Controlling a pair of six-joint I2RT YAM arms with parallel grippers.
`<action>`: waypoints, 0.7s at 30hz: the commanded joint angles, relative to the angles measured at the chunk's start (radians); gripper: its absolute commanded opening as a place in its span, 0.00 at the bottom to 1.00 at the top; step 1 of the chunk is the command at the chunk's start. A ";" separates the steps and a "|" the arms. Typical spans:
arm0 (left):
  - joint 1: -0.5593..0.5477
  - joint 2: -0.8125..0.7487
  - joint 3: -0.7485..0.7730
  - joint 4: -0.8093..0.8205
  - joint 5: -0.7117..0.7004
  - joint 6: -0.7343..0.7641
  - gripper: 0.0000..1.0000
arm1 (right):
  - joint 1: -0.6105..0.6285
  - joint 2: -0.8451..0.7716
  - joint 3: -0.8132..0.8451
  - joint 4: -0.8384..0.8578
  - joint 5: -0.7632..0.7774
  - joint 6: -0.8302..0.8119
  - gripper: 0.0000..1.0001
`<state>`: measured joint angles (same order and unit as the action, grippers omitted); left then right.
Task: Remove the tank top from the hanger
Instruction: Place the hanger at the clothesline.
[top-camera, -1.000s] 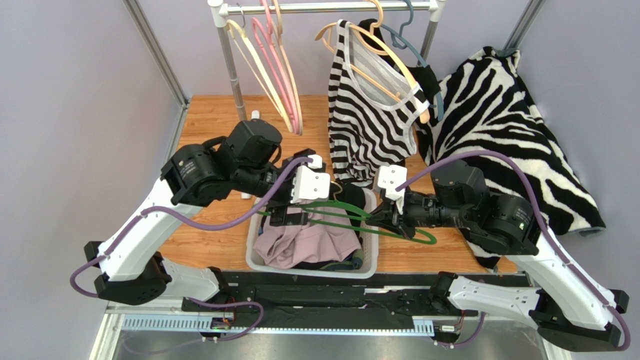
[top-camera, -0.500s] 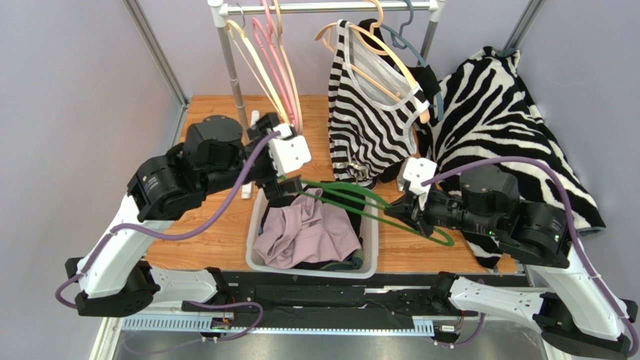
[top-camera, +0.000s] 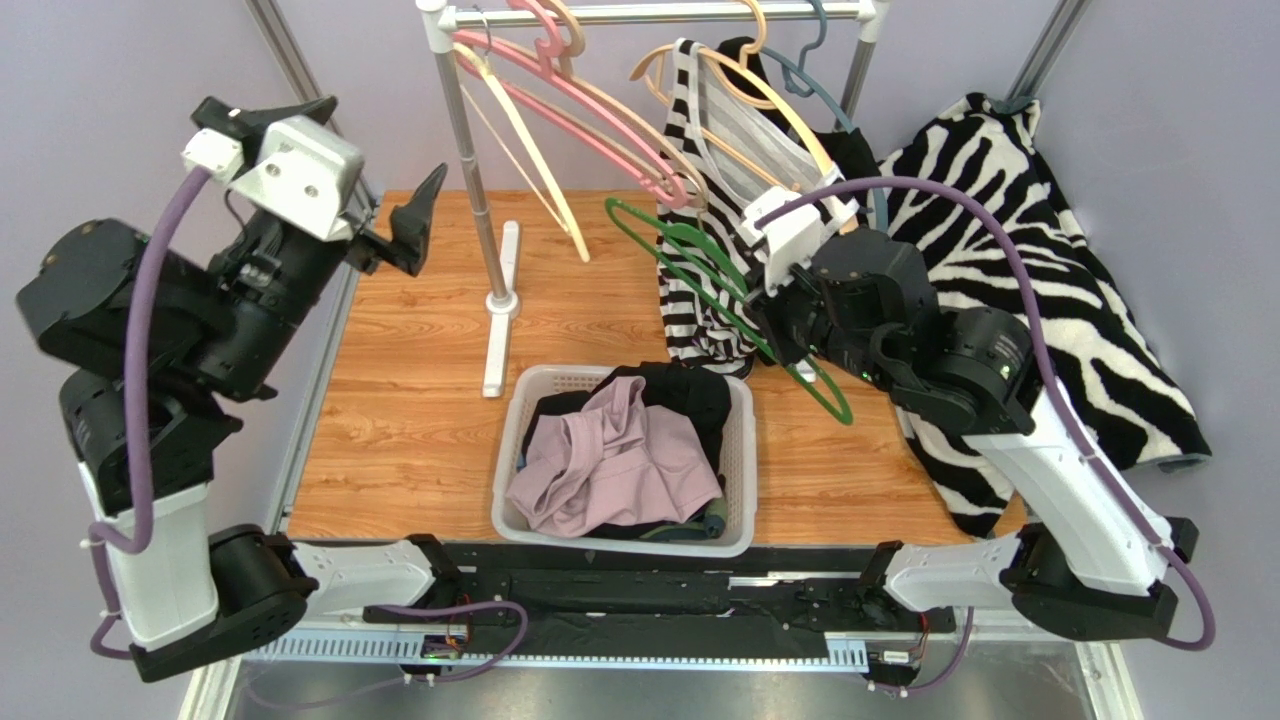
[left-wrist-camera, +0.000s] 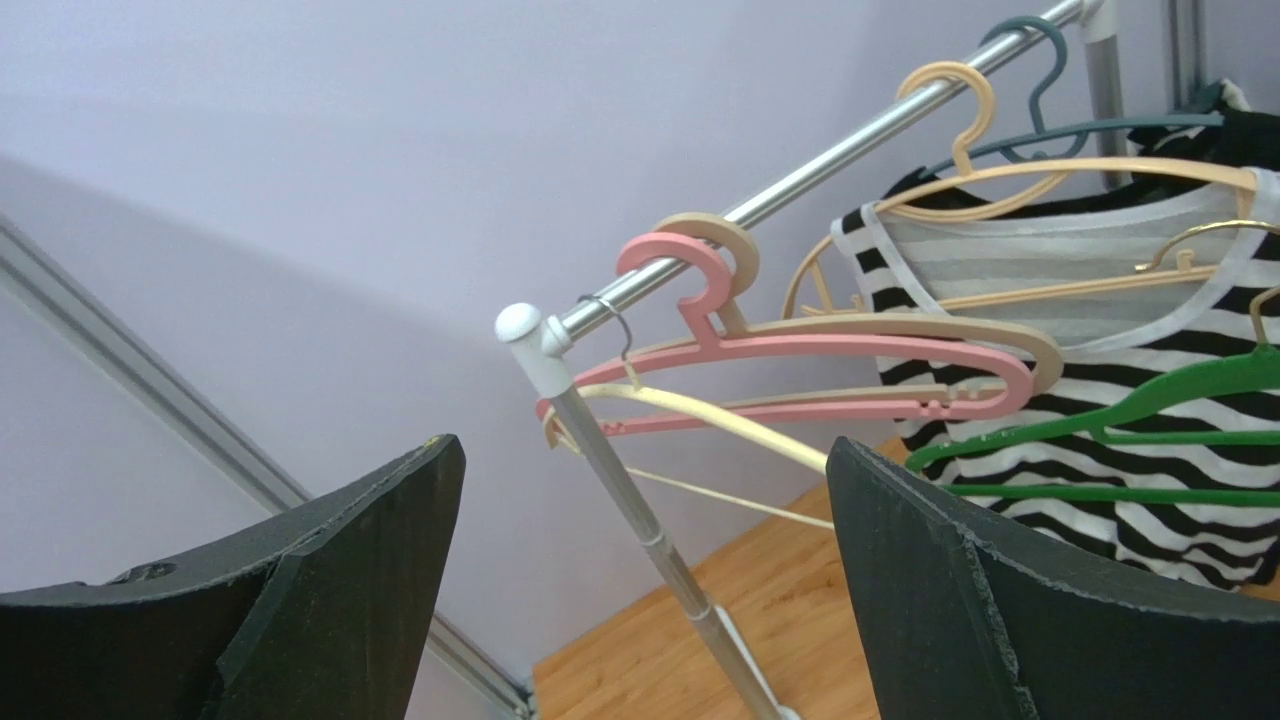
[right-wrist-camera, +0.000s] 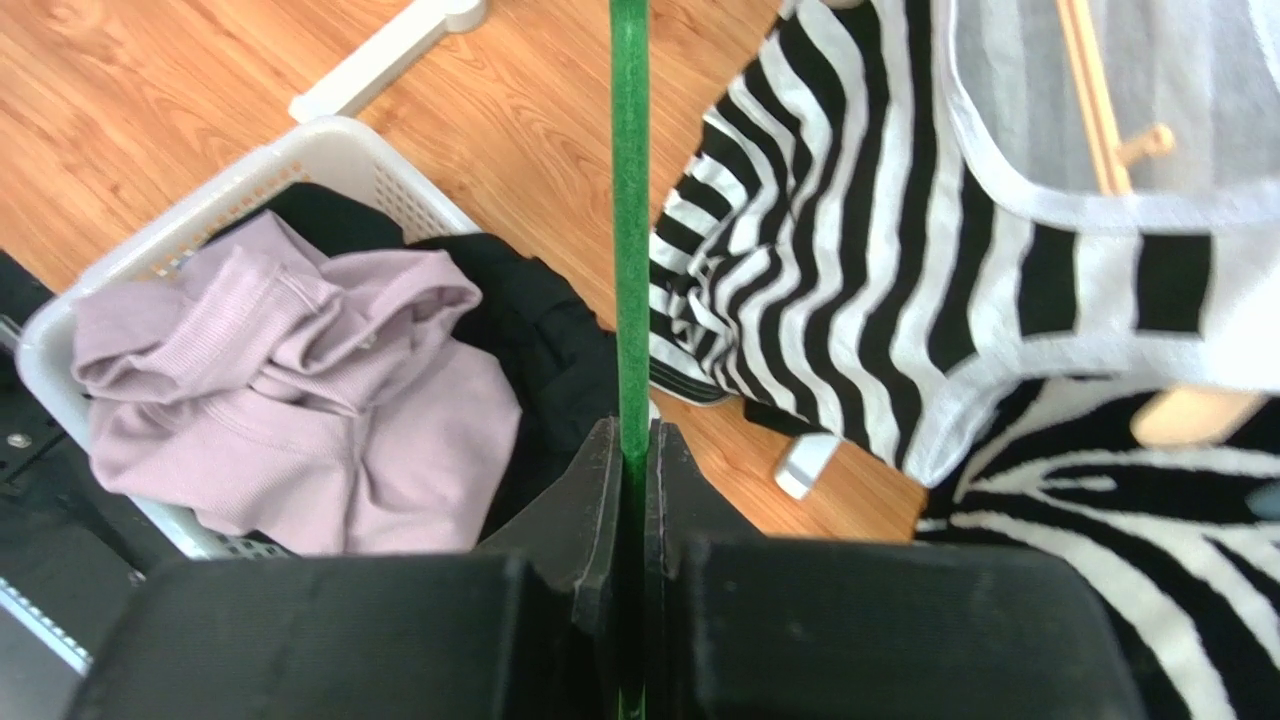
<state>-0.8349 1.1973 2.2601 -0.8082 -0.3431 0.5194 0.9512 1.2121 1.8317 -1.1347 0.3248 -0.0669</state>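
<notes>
Green hanger, bare, is pinched edge-on in the clamped right gripper. Its long axis runs diag. up toward the rail. Mauve garment, prob. the tank top, lies crumpled in the white basket, below & left of that gripper, apart from the hanger. Left gripper is spread wide, empty, raised far left. Top cam shows the basket; left wrist cam doesn't.

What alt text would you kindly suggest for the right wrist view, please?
The right end effector is shut on a thin green plastic hanger that runs straight up the frame. At lower left, a white plastic laundry basket holds a crumpled mauve garment; to the right hangs a black-and-white striped tank top.
</notes>
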 joint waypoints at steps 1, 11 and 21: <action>0.005 -0.056 -0.085 0.070 -0.062 0.030 0.99 | -0.002 0.021 0.090 0.026 -0.117 0.015 0.00; 0.005 -0.119 -0.276 0.008 -0.062 -0.005 0.99 | 0.014 -0.100 0.011 0.021 -0.469 0.001 0.00; 0.042 -0.093 -0.318 -0.059 0.062 -0.104 0.99 | 0.015 -0.308 0.068 0.094 -0.455 -0.011 0.00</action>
<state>-0.8017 1.1149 1.9587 -0.8562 -0.3626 0.4648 0.9638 1.0115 1.8881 -1.1774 -0.1162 -0.0689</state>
